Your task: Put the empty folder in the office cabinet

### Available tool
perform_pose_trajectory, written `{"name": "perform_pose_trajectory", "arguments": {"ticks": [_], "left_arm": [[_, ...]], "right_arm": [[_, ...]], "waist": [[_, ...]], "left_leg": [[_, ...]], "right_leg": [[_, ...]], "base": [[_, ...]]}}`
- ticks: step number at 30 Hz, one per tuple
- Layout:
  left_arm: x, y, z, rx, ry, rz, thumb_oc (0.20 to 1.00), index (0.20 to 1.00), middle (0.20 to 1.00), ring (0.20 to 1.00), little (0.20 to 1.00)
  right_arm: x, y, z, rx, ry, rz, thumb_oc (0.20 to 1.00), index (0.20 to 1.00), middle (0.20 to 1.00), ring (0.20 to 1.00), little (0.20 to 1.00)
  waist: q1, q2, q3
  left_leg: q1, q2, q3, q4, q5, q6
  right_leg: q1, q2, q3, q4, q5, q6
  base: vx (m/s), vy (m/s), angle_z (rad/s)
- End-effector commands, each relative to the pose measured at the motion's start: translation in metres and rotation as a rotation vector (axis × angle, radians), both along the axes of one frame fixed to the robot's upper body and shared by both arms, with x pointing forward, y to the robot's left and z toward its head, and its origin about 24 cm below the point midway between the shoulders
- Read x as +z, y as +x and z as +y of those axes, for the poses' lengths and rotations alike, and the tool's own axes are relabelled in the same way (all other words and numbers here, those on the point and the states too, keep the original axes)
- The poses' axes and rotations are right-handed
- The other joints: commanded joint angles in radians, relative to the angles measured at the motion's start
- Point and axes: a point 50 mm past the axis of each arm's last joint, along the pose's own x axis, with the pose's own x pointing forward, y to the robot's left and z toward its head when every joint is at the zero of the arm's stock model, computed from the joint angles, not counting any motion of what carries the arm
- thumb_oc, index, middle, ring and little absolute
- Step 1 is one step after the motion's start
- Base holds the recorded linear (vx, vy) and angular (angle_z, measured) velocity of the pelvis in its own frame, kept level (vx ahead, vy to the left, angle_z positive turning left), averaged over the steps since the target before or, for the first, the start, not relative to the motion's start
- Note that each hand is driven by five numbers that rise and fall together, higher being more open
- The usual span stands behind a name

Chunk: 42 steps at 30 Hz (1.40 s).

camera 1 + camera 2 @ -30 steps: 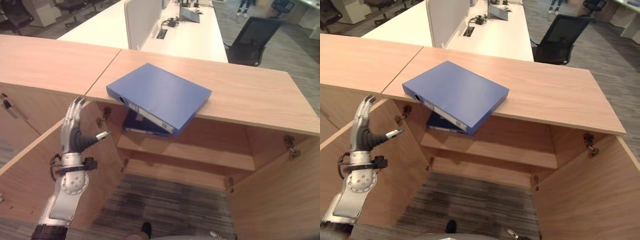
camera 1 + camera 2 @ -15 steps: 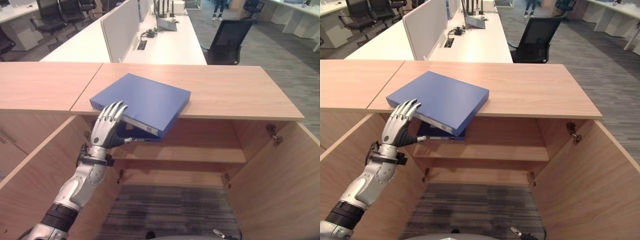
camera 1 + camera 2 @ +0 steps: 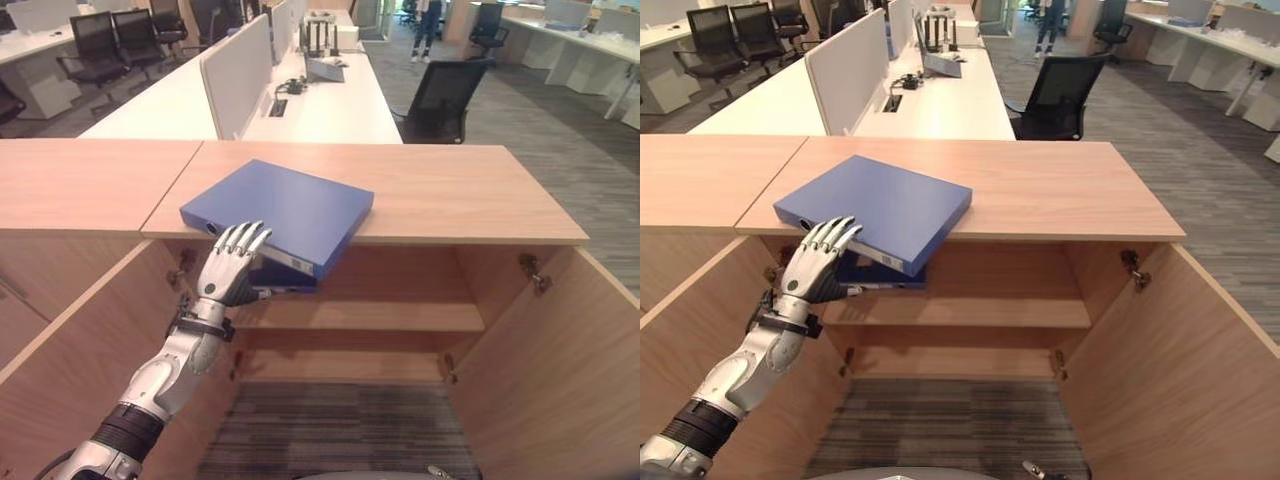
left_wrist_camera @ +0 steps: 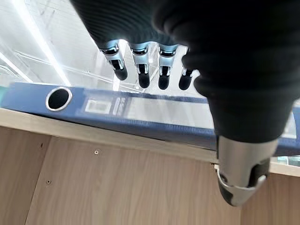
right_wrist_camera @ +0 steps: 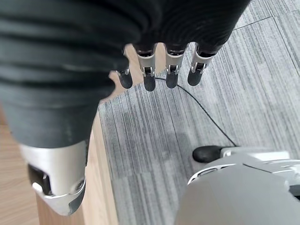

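A blue folder [image 3: 285,209] lies flat on the wooden surface [image 3: 450,190] that forms the top of an open office cabinet [image 3: 520,350]. The folder sits at an angle, with its near corner and spine overhanging the front edge above the cabinet opening. The robot's left hand [image 3: 228,266] reaches up from the lower left. Its fingers [image 3: 245,238] are straight and spread, with the tips at the folder's overhanging spine; the thumb points in beneath the folder. It is not gripping anything.

Just under the overhang, a second, darker blue folder [image 3: 290,277] rests on the shelf [image 3: 400,315] inside the cabinet. Both cabinet doors stand open to the sides.

The right hand [image 5: 159,70] hangs over grey carpet [image 5: 154,154], fingers straight and holding nothing.

Behind the cabinet are long white desks [image 3: 330,100] and a black office chair [image 3: 440,95].
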Motion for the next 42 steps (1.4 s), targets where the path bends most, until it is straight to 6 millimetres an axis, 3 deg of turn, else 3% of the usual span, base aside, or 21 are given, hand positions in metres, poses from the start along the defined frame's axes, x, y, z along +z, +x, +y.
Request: {"name": "perform_pose_trajectory", "arguments": {"ticks": [1, 14, 42], "left_arm": [[0.036, 0.024, -0.001, -0.011, 0.079, -0.148, 1.0, 1.0, 1.0, 1.0, 1.0], [0.029, 0.033, -0.01, -0.032, 0.153, -0.122, 1.0, 1.0, 1.0, 1.0, 1.0], [0.034, 0.046, -0.023, -0.039, 0.169, -0.17, 1.0, 1.0, 1.0, 1.0, 1.0]], "right_arm": [[0.002, 0.01, -0.007, 0.051, -0.044, 0.009, 1.0, 1.0, 1.0, 1.0, 1.0], [0.003, 0.007, -0.013, 0.058, -0.066, 0.028, 1.0, 1.0, 1.0, 1.0, 1.0], [0.004, 0.009, -0.012, 0.109, -0.086, 0.037, 1.0, 1.0, 1.0, 1.0, 1.0]], "waist": [[0.006, -0.014, 0.019], [-0.007, -0.011, 0.016], [-0.017, -0.009, 0.015]], "left_leg": [[0.068, 0.027, -0.003, 0.014, -0.17, -0.015], [0.076, 0.028, 0.007, 0.014, -0.174, -0.015], [0.087, 0.028, 0.011, 0.014, -0.18, -0.013]], "right_leg": [[-0.041, -0.061, -0.041, 0.006, 0.026, 0.086], [-0.036, -0.06, -0.038, 0.006, 0.023, 0.086], [-0.032, -0.06, -0.035, 0.006, 0.022, 0.087]], "base": [[0.0, 0.0, 0.0], [0.0, 0.0, 0.0], [0.0, 0.0, 0.0]]}}
